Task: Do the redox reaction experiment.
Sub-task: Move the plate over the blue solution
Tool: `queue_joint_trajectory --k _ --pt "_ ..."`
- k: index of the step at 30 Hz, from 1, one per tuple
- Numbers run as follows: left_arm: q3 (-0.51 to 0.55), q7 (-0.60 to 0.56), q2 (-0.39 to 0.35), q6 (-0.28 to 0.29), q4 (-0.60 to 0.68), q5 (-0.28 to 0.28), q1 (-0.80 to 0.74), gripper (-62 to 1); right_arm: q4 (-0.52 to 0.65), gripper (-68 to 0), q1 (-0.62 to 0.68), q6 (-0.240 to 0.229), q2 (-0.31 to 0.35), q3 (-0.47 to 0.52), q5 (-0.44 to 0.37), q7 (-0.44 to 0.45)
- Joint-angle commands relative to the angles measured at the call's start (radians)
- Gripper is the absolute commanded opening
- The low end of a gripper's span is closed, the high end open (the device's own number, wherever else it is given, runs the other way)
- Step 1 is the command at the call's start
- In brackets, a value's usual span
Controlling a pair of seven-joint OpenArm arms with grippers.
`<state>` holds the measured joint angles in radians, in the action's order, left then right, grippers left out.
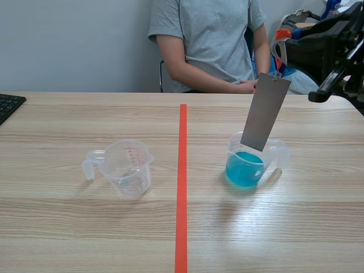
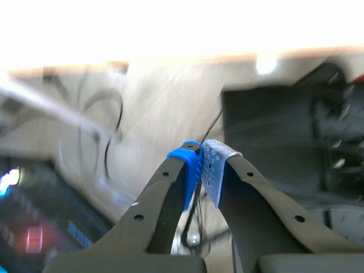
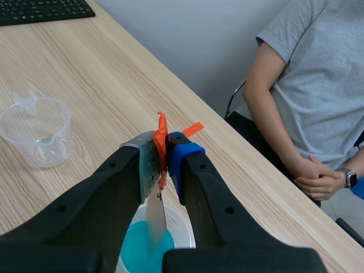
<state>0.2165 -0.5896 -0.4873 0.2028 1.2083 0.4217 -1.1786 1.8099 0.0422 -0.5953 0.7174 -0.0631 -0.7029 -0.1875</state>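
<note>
A grey metal strip [image 1: 264, 111] hangs tilted from my right gripper [image 1: 282, 48], which is raised at the right. In the right wrist view that gripper [image 3: 165, 151] is shut on the orange tab [image 3: 161, 136] at the strip's top. The strip [image 3: 154, 213] reaches down into a clear beaker [image 1: 274, 149] of blue liquid [image 1: 244, 169], its lower end just above the liquid's surface [image 3: 136, 250]. An empty clear beaker [image 1: 128, 168] [image 3: 35, 131] stands left of the red line, also seen beyond the right gripper. My left gripper [image 2: 202, 165] is shut on nothing, off the table and facing blurred clutter.
A person in a grey shirt [image 1: 210, 40] sits across the table with hands [image 3: 318, 179] resting at the far edge. A black keyboard [image 1: 8, 105] lies at the table's far left corner [image 3: 40, 8].
</note>
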Motion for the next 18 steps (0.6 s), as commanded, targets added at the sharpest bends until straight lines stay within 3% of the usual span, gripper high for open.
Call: queue_joint_trajectory --k 1,9,15,18 --pt "-0.002 -0.014 -0.033 0.003 0.030 0.000 0.004 -57.3 -0.001 -66.0 -0.028 0.004 0.005 0.005 0.001 0.018" --pt "-0.002 -0.013 -0.209 0.032 0.180 0.001 0.031 -57.3 -0.001 -66.0 -0.028 0.004 0.005 0.005 0.019 0.019" --pt "-0.001 0.056 -0.319 0.038 0.253 0.002 0.172 -57.3 -0.001 -66.0 -0.028 0.004 0.005 0.005 0.022 0.018" --pt "-0.004 0.096 -0.372 0.090 0.277 0.002 0.263 -57.3 -0.001 -66.0 -0.028 0.004 0.005 0.005 0.022 0.018"
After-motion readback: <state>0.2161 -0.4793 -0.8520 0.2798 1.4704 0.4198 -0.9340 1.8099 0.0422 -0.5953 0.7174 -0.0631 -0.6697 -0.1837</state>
